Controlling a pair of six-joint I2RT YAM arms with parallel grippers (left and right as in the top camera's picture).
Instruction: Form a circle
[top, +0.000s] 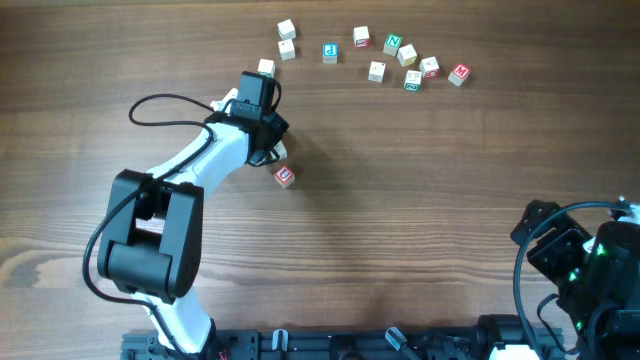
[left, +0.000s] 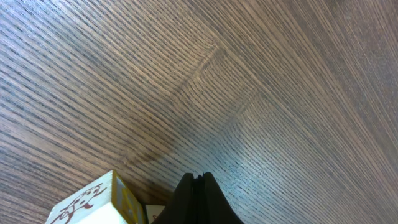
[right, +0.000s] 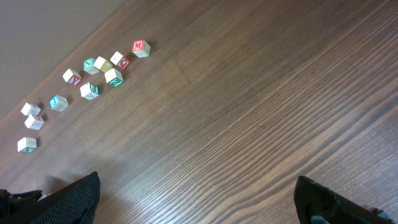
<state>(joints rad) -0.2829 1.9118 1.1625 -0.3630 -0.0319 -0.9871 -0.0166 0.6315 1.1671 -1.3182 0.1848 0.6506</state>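
My left gripper (left: 198, 185) was pinched together on nothing, with a red-printed letter cube (top: 285, 176) just beside it mid-table. My right gripper (right: 198, 196) gaped apart. No circle was formed, only a loose scatter (top: 412, 79) by the table's far edge. Nudging with closed fingers, I could have sent the cube skidding askew.

surface: dark brown wood-grain table (top: 430, 230) | beyond table's far edge: plain grey-mauve area (right: 43, 31), wall or floor unclear | light: soft, faint sheen on table
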